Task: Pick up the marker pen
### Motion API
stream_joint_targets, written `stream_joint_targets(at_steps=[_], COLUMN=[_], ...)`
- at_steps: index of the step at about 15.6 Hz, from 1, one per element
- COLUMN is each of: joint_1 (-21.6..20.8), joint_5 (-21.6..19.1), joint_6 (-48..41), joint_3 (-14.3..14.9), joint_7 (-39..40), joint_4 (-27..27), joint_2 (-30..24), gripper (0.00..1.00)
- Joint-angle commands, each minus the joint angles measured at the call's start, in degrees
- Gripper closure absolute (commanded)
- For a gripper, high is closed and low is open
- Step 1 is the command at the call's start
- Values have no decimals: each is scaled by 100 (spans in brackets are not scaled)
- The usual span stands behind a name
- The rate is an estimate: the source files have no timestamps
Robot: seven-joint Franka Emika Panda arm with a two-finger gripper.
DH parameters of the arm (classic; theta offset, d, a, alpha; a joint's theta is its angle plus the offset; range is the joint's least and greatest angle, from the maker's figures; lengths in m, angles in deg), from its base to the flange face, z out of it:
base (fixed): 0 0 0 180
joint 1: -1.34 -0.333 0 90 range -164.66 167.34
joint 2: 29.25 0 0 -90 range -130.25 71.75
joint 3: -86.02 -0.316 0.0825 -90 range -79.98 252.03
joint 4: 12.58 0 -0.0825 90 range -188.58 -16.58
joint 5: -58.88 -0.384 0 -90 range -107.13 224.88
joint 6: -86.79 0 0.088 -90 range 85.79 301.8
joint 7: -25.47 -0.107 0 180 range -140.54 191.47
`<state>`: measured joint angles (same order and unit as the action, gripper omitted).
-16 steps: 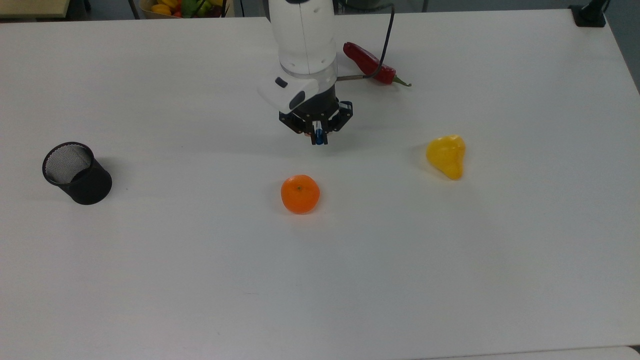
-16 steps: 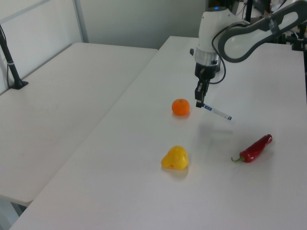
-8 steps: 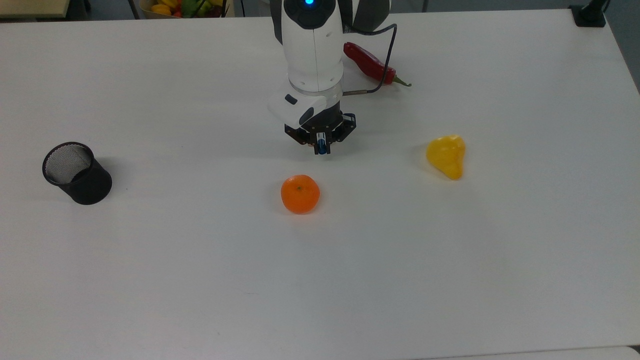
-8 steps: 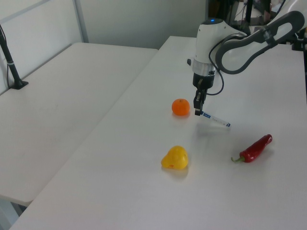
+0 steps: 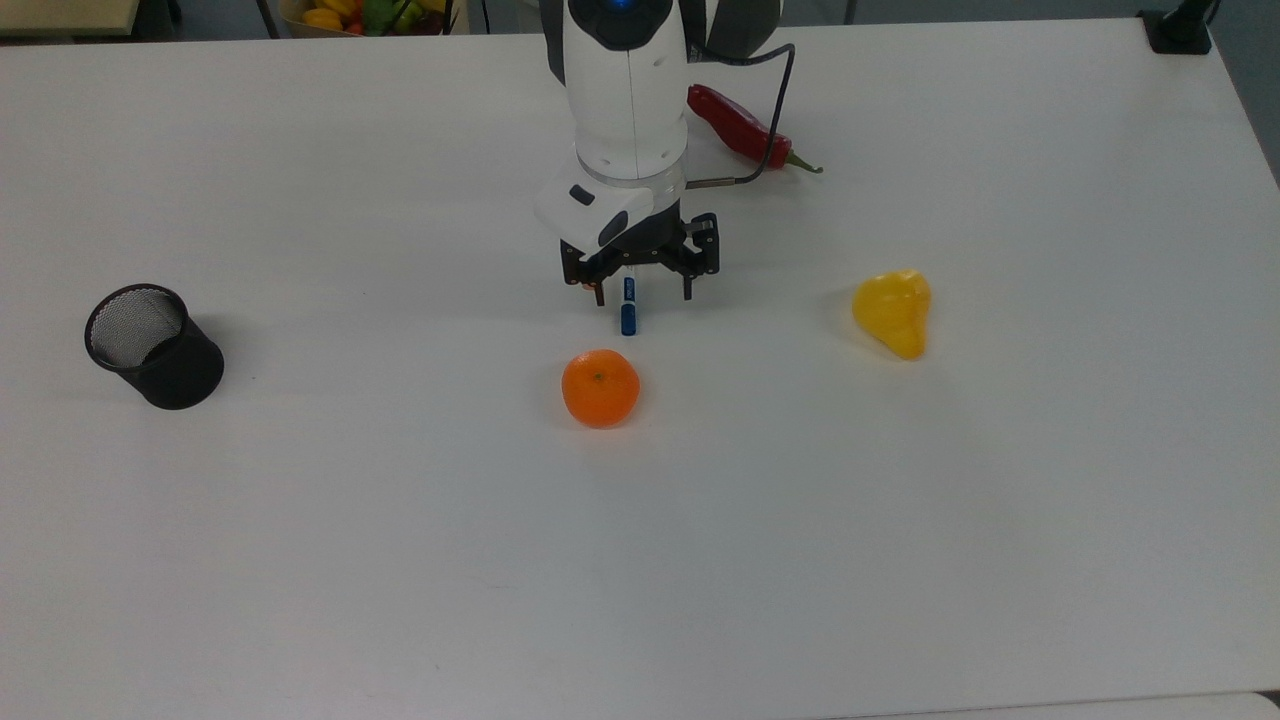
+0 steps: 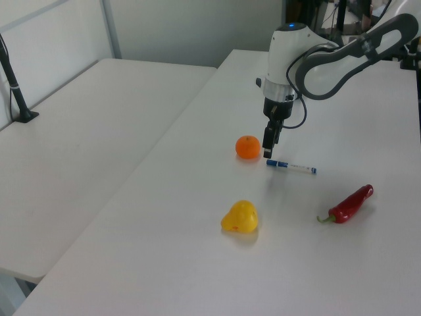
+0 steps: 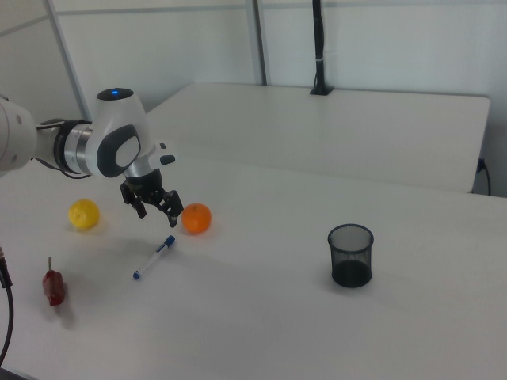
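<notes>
Black two-finger gripper (image 5: 641,283) (image 6: 269,153) (image 7: 158,214) on the white arm, jaws spread wide and holding nothing, poised just above the white table (image 5: 400,550) (image 6: 197,250) (image 7: 261,317). Slim white-barrelled marker pen with a blue cap (image 5: 628,307) (image 6: 291,167) (image 7: 154,257) lying flat on the table below the spread fingers, apart from them, blue cap pointing towards the round orange fruit (image 5: 600,388) (image 6: 248,147) (image 7: 196,218) close by. In the top view, one finger to each side of the pen's barrel, cap end poking out past them. Yellow pear-shaped fruit (image 5: 893,311) (image 6: 239,218) (image 7: 83,214) well apart at the top view's right; long red chili pepper (image 5: 740,127) (image 6: 350,205) (image 7: 53,286) behind the arm; black mesh pen cup (image 5: 152,346) (image 7: 350,255), upright, far off at the top view's left.
</notes>
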<state>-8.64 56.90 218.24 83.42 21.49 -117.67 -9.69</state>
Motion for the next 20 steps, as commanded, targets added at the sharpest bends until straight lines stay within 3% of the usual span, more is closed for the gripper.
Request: stream_joint_targets(at_steps=[1,12,16,20], joint_1=[40,716,884,884], joint_5=[92,13,4,-100], joint_6=[-310,-2946,-4134,-4118], joint_3=[14,76,268,523], joint_7=[-173,-182,-103,80], joint_4=[-65,409,1024,1376], joint_2=[-460,-2156,-2263,-2202], gripper=[0,0,0,0])
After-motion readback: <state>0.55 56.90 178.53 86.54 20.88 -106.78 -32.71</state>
